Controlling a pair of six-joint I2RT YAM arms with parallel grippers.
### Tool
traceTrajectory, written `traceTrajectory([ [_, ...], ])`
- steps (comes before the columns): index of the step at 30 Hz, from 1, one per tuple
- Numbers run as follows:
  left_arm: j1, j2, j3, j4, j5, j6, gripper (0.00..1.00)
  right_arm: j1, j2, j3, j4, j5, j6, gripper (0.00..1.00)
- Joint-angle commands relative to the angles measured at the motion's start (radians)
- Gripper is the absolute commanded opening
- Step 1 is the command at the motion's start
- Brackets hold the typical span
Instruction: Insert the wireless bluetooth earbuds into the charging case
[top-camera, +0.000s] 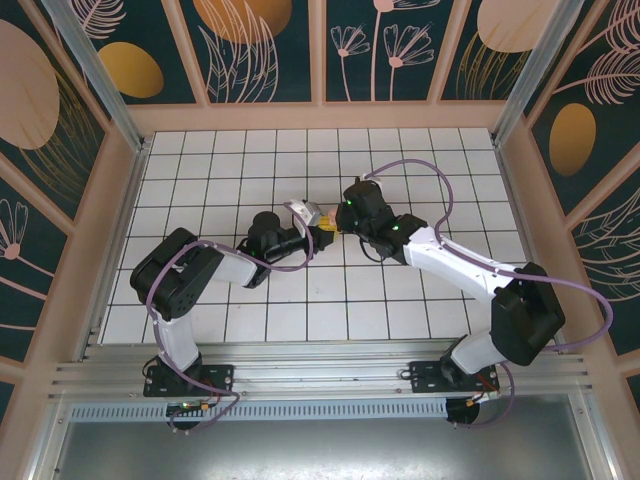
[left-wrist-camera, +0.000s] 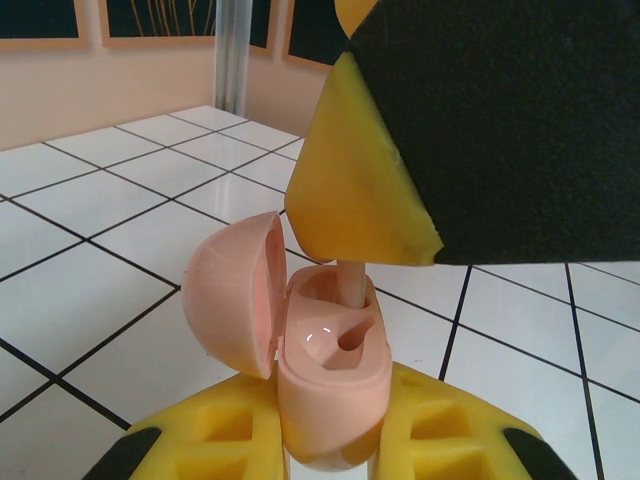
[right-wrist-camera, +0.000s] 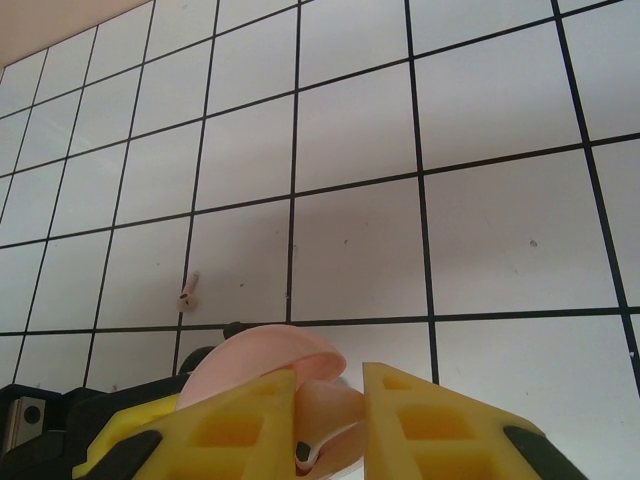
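The left end effector (left-wrist-camera: 335, 440) squeezes the pink charging case (left-wrist-camera: 335, 365) tight, lid open, so it cannot wobble. The right end effector (right-wrist-camera: 330, 425) pinches one earbud (left-wrist-camera: 350, 285) over its hole. The other earbud (right-wrist-camera: 188, 293) lies on the bench (right-wrist-camera: 480, 250), waiting.

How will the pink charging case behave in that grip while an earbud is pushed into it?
The charging case looks glossy and rounded, so it may slip or twist between the left gripper's fingers as the earbud presses down. Its open lid hangs from a hinge and would probably swing if jolted. It seems rigid plastic.
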Motion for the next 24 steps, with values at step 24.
traceTrajectory([
  [24,-0.003,-0.051,0.008,0.050,-0.003,0.027,0.07,0.000,-0.125,-0.053,0.080,-0.093,0.004,0.50],
])
